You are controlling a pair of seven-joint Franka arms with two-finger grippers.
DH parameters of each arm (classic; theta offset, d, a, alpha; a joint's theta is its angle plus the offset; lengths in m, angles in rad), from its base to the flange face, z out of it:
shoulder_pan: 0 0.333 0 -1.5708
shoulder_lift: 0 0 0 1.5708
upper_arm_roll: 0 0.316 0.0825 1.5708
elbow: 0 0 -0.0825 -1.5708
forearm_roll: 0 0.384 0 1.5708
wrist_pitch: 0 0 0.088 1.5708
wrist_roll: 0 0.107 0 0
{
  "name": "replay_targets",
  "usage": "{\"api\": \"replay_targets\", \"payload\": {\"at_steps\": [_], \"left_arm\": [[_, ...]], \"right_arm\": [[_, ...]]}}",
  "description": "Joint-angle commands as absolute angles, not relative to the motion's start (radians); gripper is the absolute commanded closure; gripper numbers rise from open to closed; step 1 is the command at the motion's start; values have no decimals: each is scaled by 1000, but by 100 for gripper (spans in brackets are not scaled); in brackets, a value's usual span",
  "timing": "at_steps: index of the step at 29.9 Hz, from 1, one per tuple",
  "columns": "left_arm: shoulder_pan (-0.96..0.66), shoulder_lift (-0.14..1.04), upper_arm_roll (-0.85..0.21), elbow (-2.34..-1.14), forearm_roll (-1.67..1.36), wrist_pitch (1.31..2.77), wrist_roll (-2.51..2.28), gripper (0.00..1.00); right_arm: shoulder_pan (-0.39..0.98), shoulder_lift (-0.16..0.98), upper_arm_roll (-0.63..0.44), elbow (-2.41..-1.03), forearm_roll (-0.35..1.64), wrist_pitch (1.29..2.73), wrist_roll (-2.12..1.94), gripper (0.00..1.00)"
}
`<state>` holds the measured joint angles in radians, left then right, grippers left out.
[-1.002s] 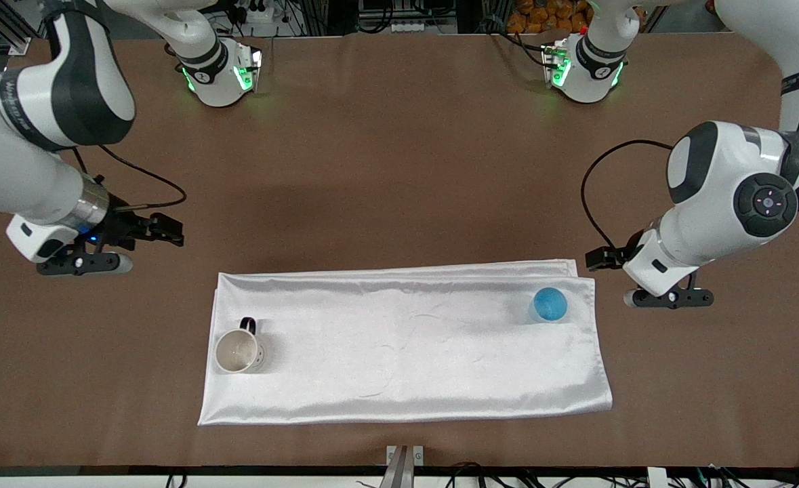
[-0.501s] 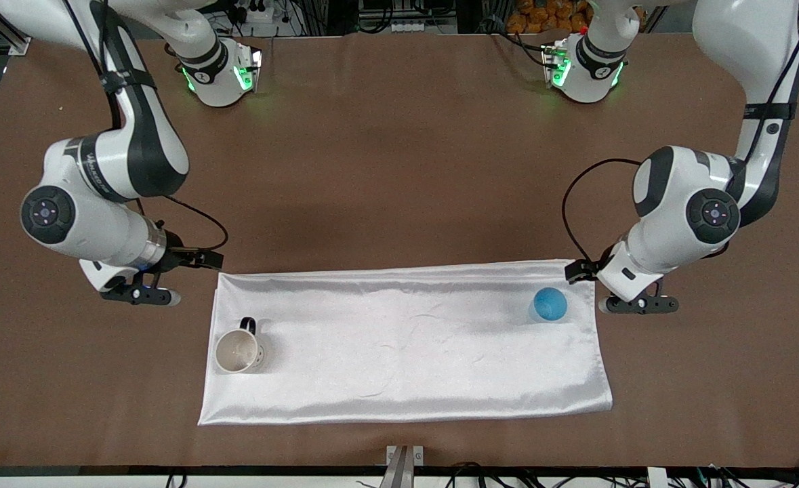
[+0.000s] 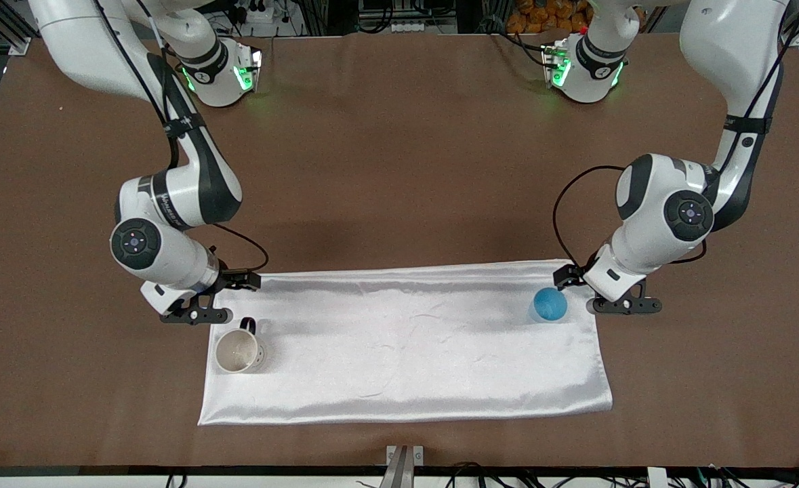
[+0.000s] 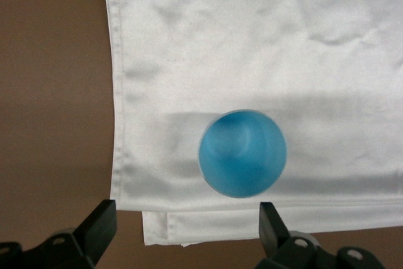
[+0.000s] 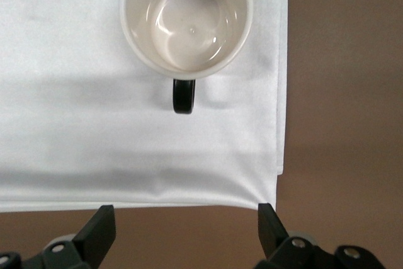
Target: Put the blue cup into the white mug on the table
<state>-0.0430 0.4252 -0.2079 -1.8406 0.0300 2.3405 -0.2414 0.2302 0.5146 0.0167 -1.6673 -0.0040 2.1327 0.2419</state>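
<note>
The blue cup [image 3: 548, 304] stands on a white cloth [image 3: 406, 352] near the cloth's left-arm end; it fills the middle of the left wrist view [image 4: 242, 153]. The white mug [image 3: 236, 351], upright with its black handle pointing away from the front camera, stands at the cloth's other end and is empty in the right wrist view [image 5: 186, 20]. My left gripper [image 3: 583, 279] is open and empty above the cloth's corner beside the cup [image 4: 184, 231]. My right gripper [image 3: 223, 283] is open and empty above the cloth's edge by the mug's handle [image 5: 182, 231].
The cloth lies folded on the brown table [image 3: 399, 169], nearer the front camera. Both arm bases [image 3: 223, 71] [image 3: 585, 68] stand along the table's edge farthest from the front camera. A small metal bracket [image 3: 404, 462] sits at the table's near edge.
Both arms have swung inward and lowered. The right gripper moved from over bare table to the cloth's edge by the mug. The left gripper moved closer to the blue cup.
</note>
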Motion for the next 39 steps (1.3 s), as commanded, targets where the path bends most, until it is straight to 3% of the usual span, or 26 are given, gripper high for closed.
{"api": "replay_targets", "payload": {"at_steps": [1, 16, 25, 27, 34, 39], "left_arm": [[-46, 468, -204, -1859, 28, 2440, -258, 0], [-48, 537, -206, -1856, 51, 2523, -276, 0], [-48, 561, -206, -1847, 51, 2540, -276, 0], [-48, 566, -206, -1845, 52, 2540, -276, 6], [-49, 571, -206, -1845, 52, 2551, -275, 41], [-49, 572, -206, -1845, 52, 2553, -275, 48]], "right_arm": [[222, 581, 15, -1588, -32, 2152, 213, 0], [212, 684, 15, -1534, -32, 2286, 213, 0], [212, 722, 15, -1485, -32, 2293, 213, 0], [212, 735, 15, -1473, -32, 2293, 213, 0], [212, 768, 15, -1431, -34, 2295, 212, 0], [210, 788, 15, -1428, -37, 2324, 212, 0]]}}
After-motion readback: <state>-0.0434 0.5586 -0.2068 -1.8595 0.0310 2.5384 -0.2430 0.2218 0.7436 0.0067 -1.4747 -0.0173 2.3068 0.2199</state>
